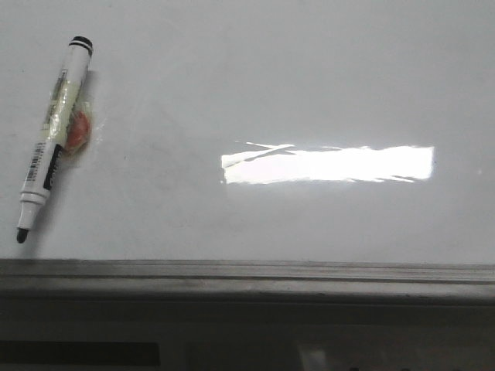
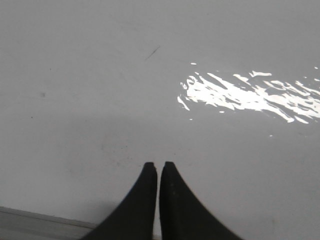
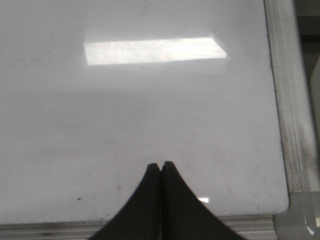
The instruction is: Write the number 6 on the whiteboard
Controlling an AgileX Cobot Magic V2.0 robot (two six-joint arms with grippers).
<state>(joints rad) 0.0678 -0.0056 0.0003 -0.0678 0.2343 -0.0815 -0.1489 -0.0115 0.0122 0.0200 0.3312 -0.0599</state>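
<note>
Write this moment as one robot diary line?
whiteboard: blank | marker: lying uncapped, untouched | left gripper: shut, empty | right gripper: shut, empty

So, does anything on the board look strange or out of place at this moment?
Only the marker. It lies uncapped on the left of the whiteboard, tip toward the rail, with tape and an orange-red lump around its barrel. No 6 is written. Both the left gripper and right gripper are shut and empty.

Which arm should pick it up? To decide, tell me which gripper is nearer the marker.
Probably left. The marker lies at the whiteboard's left side; neither wrist view shows it. The right gripper hangs by the board's right corner, the left gripper away from it.
</note>
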